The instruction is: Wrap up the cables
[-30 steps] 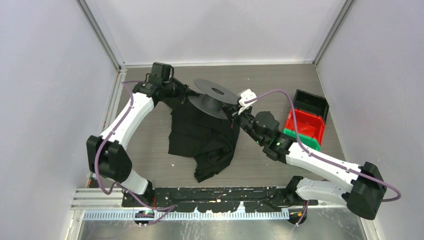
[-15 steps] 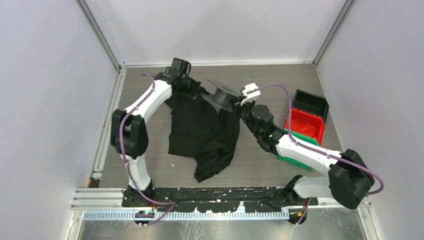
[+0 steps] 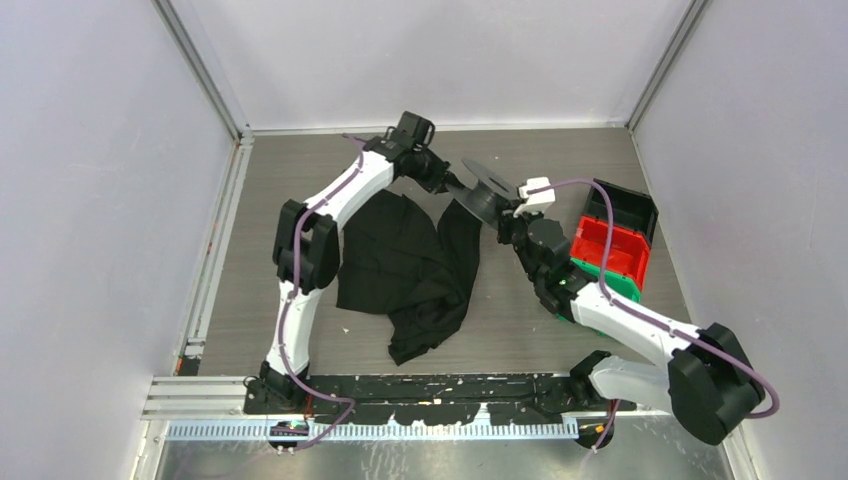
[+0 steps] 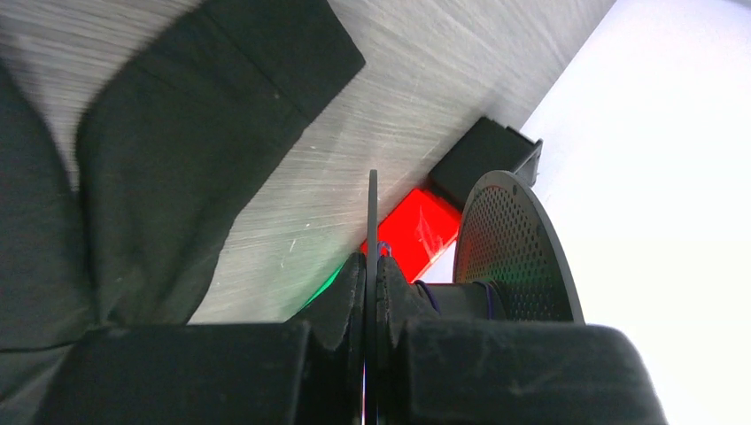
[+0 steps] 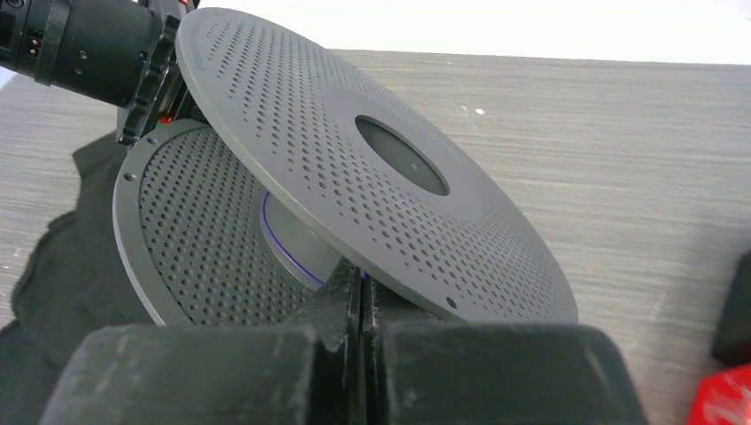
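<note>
Two hands holding a grey perforated plastic spool (image 3: 487, 190) tilted above the wood-grain worktop (image 3: 290, 170).
The left hand (image 4: 370, 266) is clamping one flange's edge. The right hand (image 5: 360, 285) is pinching the thin dark wire (image 5: 288, 257) beside the hub — the rest is lying wound around it.

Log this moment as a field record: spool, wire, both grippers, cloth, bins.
spool: grey spool, tilted, held above the table
wire: thin turns around the spool's hub
left gripper: shut on one flange's rim
right gripper: shut, tips between the flanges near the hub; what it pinches is unclear
cloth: black cloth, crumpled on the table
bins: red bin and black bin, right of the spool
</note>
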Controlling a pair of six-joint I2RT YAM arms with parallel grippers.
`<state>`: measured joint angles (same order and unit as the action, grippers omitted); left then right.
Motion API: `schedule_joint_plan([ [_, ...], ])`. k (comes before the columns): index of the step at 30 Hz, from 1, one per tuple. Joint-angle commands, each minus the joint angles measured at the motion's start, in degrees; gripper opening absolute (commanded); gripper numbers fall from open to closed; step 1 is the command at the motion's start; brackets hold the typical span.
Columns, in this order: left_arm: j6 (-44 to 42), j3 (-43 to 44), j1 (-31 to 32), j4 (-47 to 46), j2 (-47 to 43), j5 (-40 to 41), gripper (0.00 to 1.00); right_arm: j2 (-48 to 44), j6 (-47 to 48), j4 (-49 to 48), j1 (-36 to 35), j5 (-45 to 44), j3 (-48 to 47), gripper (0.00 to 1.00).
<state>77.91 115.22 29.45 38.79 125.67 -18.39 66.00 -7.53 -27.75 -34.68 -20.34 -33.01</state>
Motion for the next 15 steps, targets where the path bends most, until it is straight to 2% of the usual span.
schedule_joint_plan([
  [1,0.73,3.00,2.74,-9.23,3.48,0.05,0.01,-5.89,-0.16,-1.95,-0.52,-1.50,2.49,0.01],
  [6,-0.58,4.66,5.12,-14.05,8.59,-2.95,0.01,-8.49,1.21,1.33,-0.54,-2.26,4.34,0.01],
  [15,1.41,-0.85,6.30,-40.01,15.00,-13.11,0.01,-7.48,5.89,1.70,-0.55,-5.51,7.52,0.00],
])
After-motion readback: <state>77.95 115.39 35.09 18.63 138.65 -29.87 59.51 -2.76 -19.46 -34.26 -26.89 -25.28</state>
